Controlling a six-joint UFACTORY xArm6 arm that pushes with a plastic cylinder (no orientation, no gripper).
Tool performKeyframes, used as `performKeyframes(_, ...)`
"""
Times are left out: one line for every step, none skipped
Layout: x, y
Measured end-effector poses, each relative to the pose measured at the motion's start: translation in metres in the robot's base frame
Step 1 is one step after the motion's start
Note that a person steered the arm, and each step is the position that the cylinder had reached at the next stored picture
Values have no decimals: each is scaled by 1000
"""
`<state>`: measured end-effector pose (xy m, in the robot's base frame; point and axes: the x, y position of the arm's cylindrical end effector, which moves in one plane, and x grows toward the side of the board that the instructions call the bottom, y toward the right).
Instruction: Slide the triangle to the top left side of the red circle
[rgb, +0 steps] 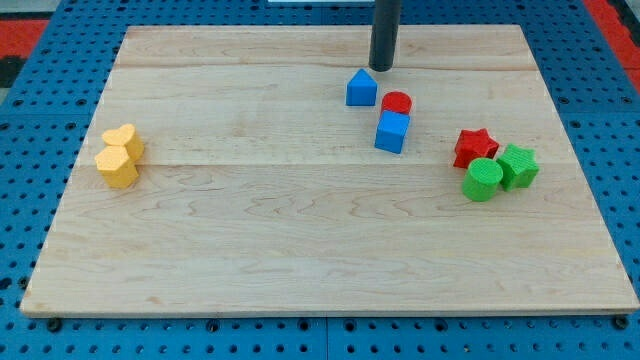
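The blue triangle (361, 88) lies on the wooden board (300, 220), just up and left of the red circle (397, 102), with a small gap between them. A blue cube (392, 131) sits right below the red circle, touching it. My tip (381, 67) is on the board just above and slightly right of the blue triangle, apart from it, and above the red circle.
A red star (475, 146), a green cylinder (483, 180) and a green block (518, 165) cluster at the view's right. A yellow heart (124, 140) and a yellow hexagon block (116, 166) sit together at the left.
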<state>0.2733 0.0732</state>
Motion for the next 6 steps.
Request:
performKeyframes(7,-13)
performKeyframes(16,-18)
performKeyframes(23,-18)
performKeyframes(23,-18)
performKeyframes(26,-18)
performKeyframes(3,-18)
